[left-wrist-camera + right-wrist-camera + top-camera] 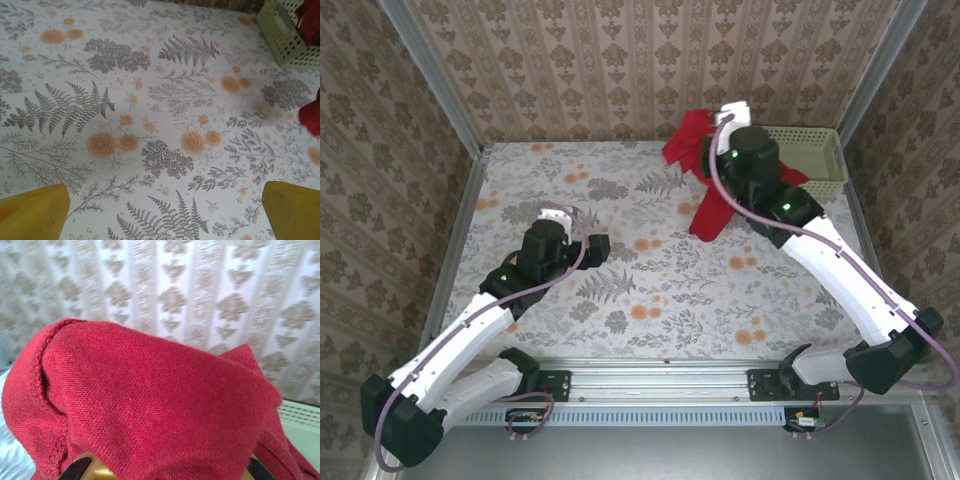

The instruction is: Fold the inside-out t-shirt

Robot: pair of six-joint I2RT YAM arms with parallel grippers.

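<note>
The inside-out t-shirt (712, 212) is plain red cloth, lifted off the table at the back right and hanging in a bunch toward the flowered tabletop. My right gripper (728, 118) is shut on its upper part, up by the back wall. In the right wrist view the red cloth (150, 405) drapes over my right gripper (170, 472) and hides the fingertips. My left gripper (557, 213) hovers over the left-middle of the table, open, with nothing between its yellow fingers (32, 212). In the left wrist view my left gripper (162, 210) faces bare tabletop, and an edge of the t-shirt (311, 116) shows at the right.
A pale green slotted basket (815, 150) stands at the back right corner, beside the raised shirt; the left wrist view catches the basket (282, 42) at its upper right. Patterned walls close the table (650, 290) at the back and both sides.
</note>
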